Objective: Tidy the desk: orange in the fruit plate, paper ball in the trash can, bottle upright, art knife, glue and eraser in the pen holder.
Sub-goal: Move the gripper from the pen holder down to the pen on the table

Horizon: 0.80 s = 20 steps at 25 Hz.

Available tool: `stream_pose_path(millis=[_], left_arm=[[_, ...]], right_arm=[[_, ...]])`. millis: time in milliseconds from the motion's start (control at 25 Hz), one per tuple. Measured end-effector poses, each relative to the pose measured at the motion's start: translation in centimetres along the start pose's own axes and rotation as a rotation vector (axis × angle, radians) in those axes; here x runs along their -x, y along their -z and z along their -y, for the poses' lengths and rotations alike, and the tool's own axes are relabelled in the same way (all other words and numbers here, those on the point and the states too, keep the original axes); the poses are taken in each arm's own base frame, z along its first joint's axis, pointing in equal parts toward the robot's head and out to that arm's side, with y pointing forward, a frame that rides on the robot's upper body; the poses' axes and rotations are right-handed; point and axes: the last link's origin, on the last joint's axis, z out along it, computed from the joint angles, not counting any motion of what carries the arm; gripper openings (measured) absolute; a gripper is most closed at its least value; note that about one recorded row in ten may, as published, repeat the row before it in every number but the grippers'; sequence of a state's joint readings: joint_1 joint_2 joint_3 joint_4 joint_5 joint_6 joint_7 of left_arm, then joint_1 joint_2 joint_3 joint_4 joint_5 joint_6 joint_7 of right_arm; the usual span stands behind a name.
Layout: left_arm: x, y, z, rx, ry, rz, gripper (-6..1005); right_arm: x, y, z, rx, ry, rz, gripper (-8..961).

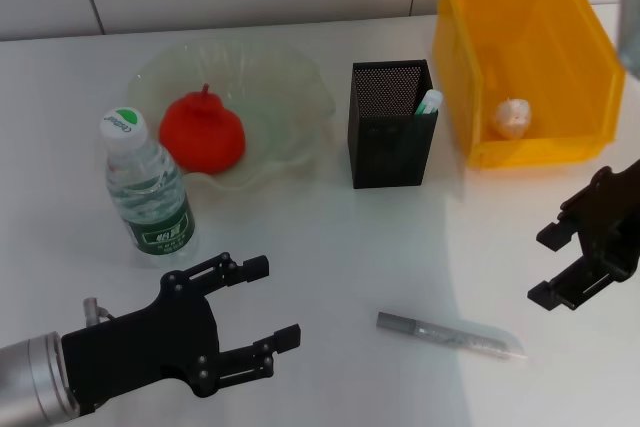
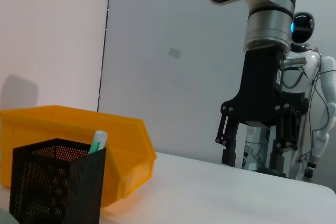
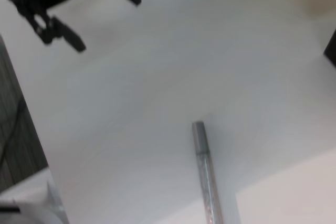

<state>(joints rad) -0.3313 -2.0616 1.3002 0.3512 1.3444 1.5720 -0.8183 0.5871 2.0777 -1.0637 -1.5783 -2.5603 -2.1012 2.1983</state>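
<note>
The orange (image 1: 203, 134) lies in the pale-green fruit plate (image 1: 300, 82). Just in front of the plate, the bottle (image 1: 147, 187) stands upright. A white-and-green glue stick (image 1: 428, 102) pokes out of the black mesh pen holder (image 1: 390, 137). The paper ball (image 1: 512, 117) rests inside the yellow trash can (image 1: 590, 47). On the table, nearer to me than the pen holder, lies the silver art knife (image 1: 450, 335), also seen below the right wrist (image 3: 205, 166). My left gripper (image 1: 275, 302) hangs open to its left and my right gripper (image 1: 543, 267) hangs open to its right. The eraser is out of view.
From the left wrist I see the pen holder (image 2: 58, 187), the glue (image 2: 98, 141), the trash can (image 2: 73, 129) and the right gripper (image 2: 253, 161) over the white table. The left gripper (image 3: 106, 20) shows far off in the right wrist view.
</note>
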Motion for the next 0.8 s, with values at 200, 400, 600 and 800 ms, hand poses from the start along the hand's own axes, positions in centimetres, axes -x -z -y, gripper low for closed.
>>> stream_pose_path(millis=[200,400,600,800], left_arm=[[0.2,0.1,0.0,-0.007,0.003,0.005,795],[0.6,0.2,0.3,-0.039,0.005,0.031,795],[0.7,-0.1,0.3,-0.044,0.008,0.033,795],[0.6,-0.2,0.4,-0.044,0.005,0.03,794]], right_arm=[[2.0,-0.8,-1.0,-0.017,0.094,-0.098,728],[2.7,-1.4,-1.6,-0.01,0.253,-0.146,728],[2.8,-2.0,-1.7,-0.005,0.299,-0.171,728],[3.2,-2.3,-1.6,-0.028,0.177,-0.182,728]])
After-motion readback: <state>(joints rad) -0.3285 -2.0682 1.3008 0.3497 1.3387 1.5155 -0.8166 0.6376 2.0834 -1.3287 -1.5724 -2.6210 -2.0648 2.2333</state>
